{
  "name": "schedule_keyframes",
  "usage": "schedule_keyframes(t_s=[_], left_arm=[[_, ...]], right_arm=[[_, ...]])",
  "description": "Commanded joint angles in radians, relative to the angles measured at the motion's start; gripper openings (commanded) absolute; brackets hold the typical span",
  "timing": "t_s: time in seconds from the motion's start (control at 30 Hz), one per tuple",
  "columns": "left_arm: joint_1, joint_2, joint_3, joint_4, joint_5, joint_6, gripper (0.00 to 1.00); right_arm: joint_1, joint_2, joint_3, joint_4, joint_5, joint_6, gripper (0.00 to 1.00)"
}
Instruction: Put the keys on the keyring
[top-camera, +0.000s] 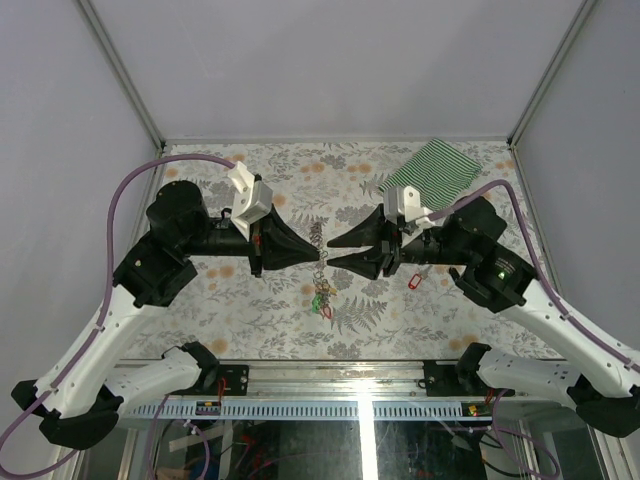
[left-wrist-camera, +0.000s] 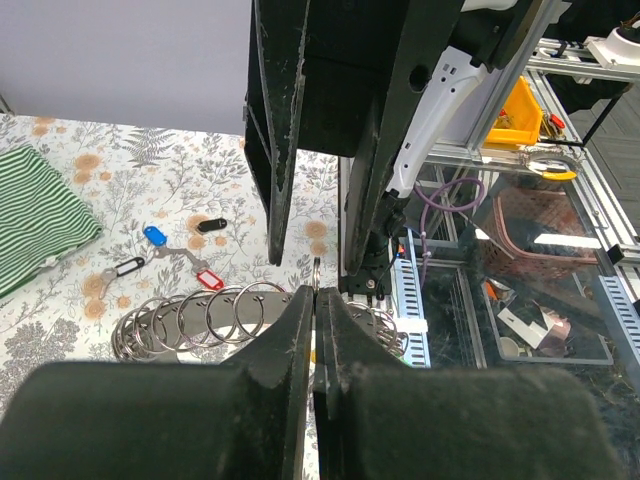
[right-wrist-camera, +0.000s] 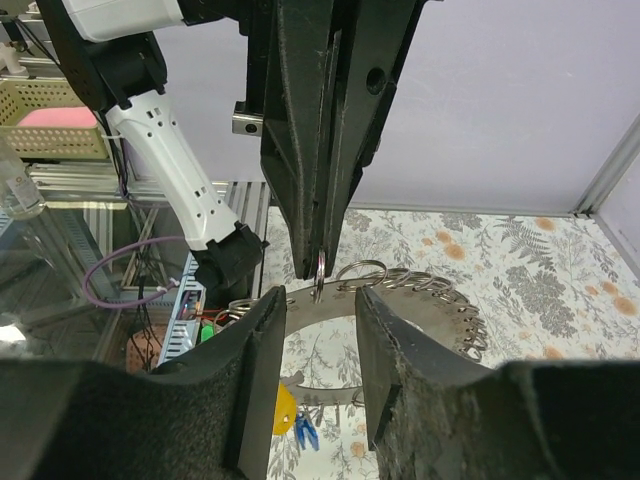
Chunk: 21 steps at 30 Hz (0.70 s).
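Note:
The keyring (left-wrist-camera: 190, 322) is a flat grey metal hoop carrying many small split rings. It hangs tilted above the floral table. My left gripper (left-wrist-camera: 316, 298) is shut on one small split ring at its rim. In the right wrist view that ring (right-wrist-camera: 318, 268) hangs from the left fingertips (right-wrist-camera: 312, 235), and my right gripper (right-wrist-camera: 318, 335) stands open with one finger on each side of it, not touching. Yellow (right-wrist-camera: 285, 408) and blue (right-wrist-camera: 305, 430) tagged keys dangle from the keyring's low side. From above, both grippers (top-camera: 322, 256) (top-camera: 331, 254) meet tip to tip.
Loose keys lie on the table: blue tag (left-wrist-camera: 153, 235), black tag (left-wrist-camera: 211, 225), a dark-framed tag (left-wrist-camera: 128, 266), red tag (left-wrist-camera: 208, 278), the red tag (top-camera: 415, 282) also showing from above. A green-striped cloth (top-camera: 432, 170) lies back right. Enclosure walls surround the table (top-camera: 250, 310).

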<state>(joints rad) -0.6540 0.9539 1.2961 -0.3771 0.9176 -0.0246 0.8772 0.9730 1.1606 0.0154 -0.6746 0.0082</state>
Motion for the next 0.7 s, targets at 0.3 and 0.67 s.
schedule_keyframes(t_s=[0.3, 0.67], left_arm=[[-0.004, 0.002, 0.046, 0.009, 0.02, 0.017, 0.0], [-0.004, 0.015, 0.056, 0.003, 0.031, 0.018, 0.0]], right_arm=[[0.004, 0.041, 0.081, -0.024, -0.035, -0.032, 0.33], [0.004, 0.053, 0.084, -0.021, -0.052, -0.026, 0.26]])
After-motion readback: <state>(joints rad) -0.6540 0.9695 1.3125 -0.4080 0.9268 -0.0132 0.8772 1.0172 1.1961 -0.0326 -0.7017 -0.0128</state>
